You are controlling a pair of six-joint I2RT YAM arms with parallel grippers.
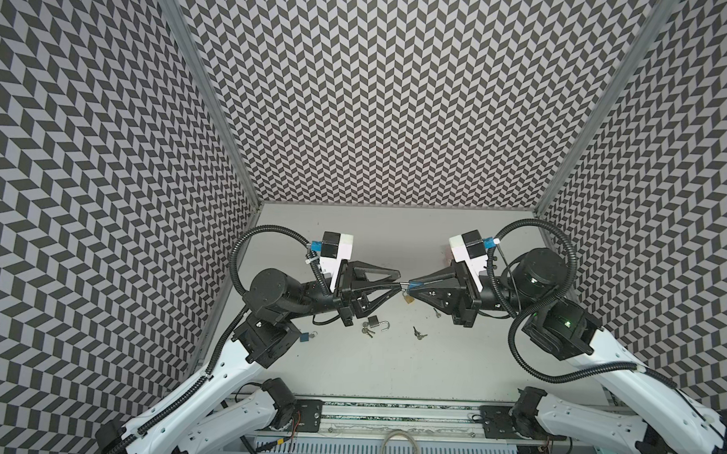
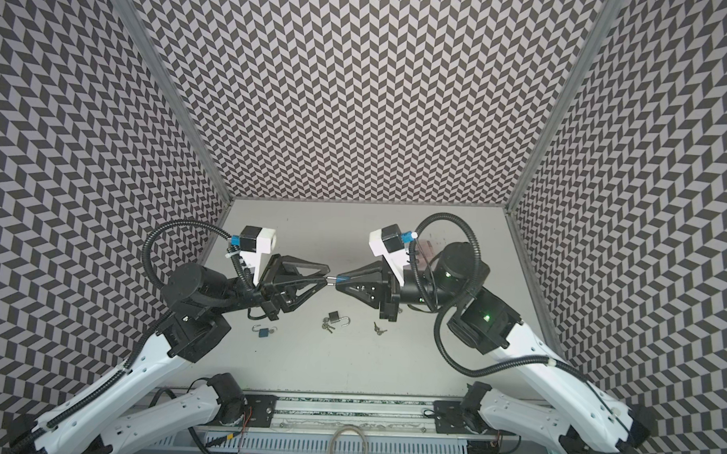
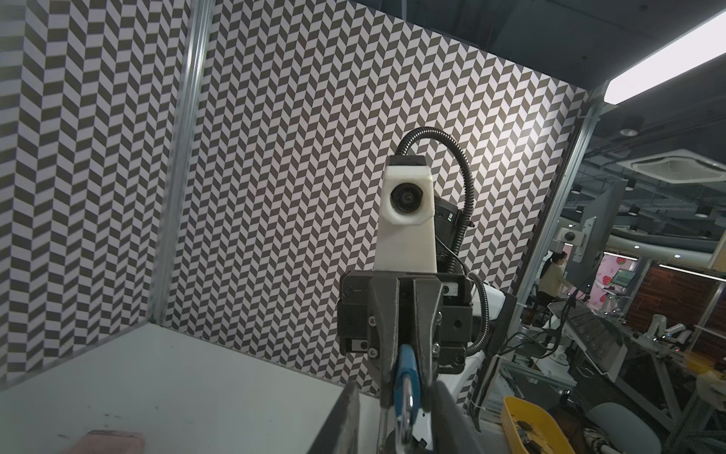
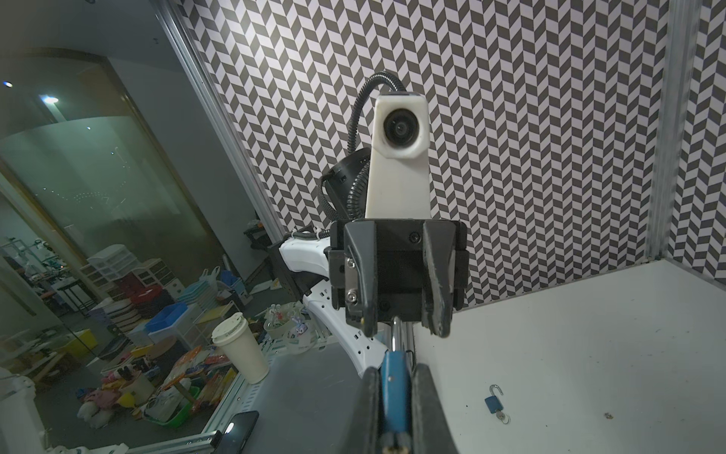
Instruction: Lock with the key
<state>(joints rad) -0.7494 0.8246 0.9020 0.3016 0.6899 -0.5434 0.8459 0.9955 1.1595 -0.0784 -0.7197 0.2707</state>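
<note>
My right gripper (image 1: 412, 284) (image 2: 339, 279) (image 4: 396, 371) is shut on a blue padlock (image 4: 395, 389) (image 3: 404, 369) and holds it above the middle of the table. The padlock's silver shackle (image 4: 397, 334) (image 1: 404, 284) points at my left gripper (image 1: 396, 280) (image 2: 327, 275) (image 3: 396, 389). That gripper is open, and its fingers stand apart on either side of the shackle without touching it. No key shows in the held padlock. Small keys (image 1: 418, 333) (image 2: 379, 329) lie loose on the table below.
A dark padlock (image 1: 375, 322) (image 2: 334, 317) lies on the table with its shackle open and keys (image 1: 366, 331) beside it. A second blue padlock (image 2: 263, 332) (image 4: 493, 405), also open, lies near the left arm. A small brass item (image 1: 409, 299) shows under the gripper tips.
</note>
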